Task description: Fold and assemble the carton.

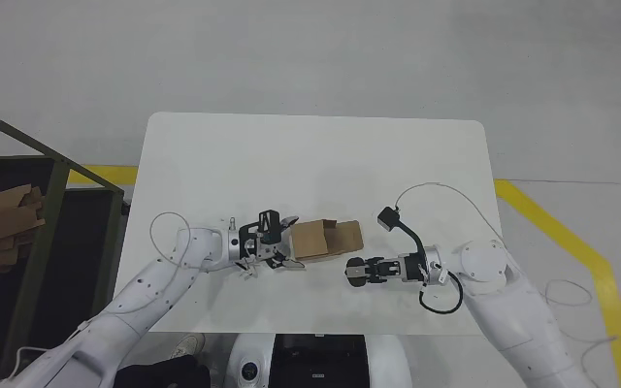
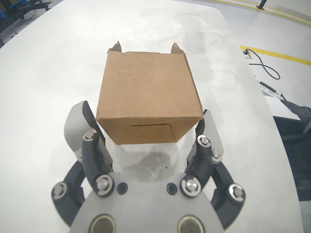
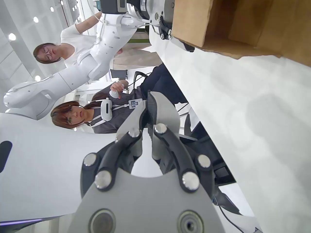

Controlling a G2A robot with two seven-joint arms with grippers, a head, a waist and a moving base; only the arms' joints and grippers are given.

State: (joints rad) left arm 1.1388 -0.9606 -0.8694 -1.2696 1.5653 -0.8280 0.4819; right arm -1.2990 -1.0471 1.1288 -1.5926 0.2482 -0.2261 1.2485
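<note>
A brown carton lies on its side near the front middle of the white table. Its tucked, closed end faces my left gripper and its open end with loose flaps faces away. My left gripper straddles that closed end, one fingertip against each upper corner. In the right wrist view the carton's open mouth shows its bare inside. My right gripper hovers just right of the carton near the table's front edge, shut with nothing in it.
A dark rack holding cardboard stands off the table's left side. A thin white cable loops over the table by the right arm. The far half of the table is bare white surface.
</note>
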